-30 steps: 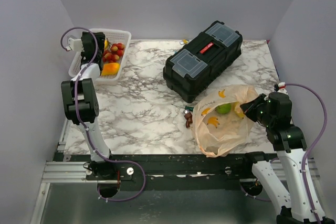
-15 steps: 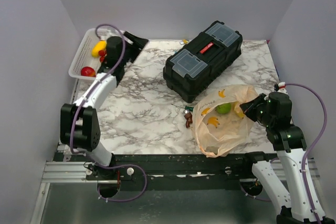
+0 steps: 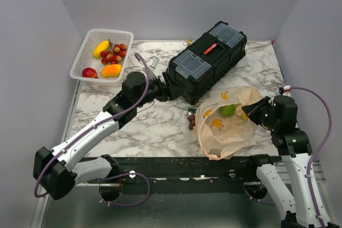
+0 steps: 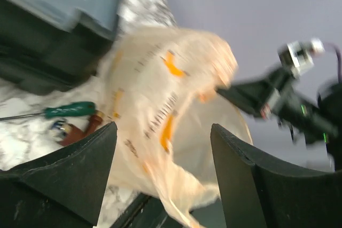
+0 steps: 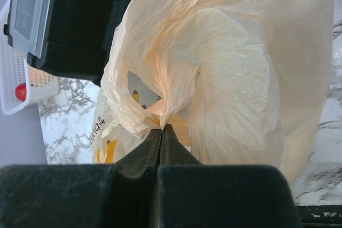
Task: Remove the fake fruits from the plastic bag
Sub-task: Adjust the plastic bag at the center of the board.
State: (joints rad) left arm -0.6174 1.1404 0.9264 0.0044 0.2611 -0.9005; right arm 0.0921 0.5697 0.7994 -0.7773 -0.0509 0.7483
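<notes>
The pale-orange plastic bag [image 3: 227,126] lies at the front right of the table, with a green round fruit [image 3: 228,110] showing inside it. My right gripper [image 3: 252,111] is shut on a bunched fold of the bag, which also shows in the right wrist view [image 5: 161,126]. My left gripper [image 3: 166,90] is open and empty, high over the table beside the toolbox, pointing at the bag [image 4: 176,105]. Its jaws stand wide apart in the left wrist view [image 4: 163,126]. A yellow fruit [image 3: 100,49], a red berry cluster [image 3: 113,53], a red apple [image 3: 90,72] and an orange fruit [image 3: 111,70] lie in the white basket [image 3: 78,63].
A black toolbox [image 3: 206,60] stands behind the bag, right next to my left gripper. A green-handled screwdriver [image 4: 69,110] and a small brown metal piece [image 3: 191,122] lie just left of the bag. The table's front edge is close below the bag.
My left arm has swung from the basket at the back left up and over to the middle of the table, now facing the bag. The right gripper and bag have not moved.
</notes>
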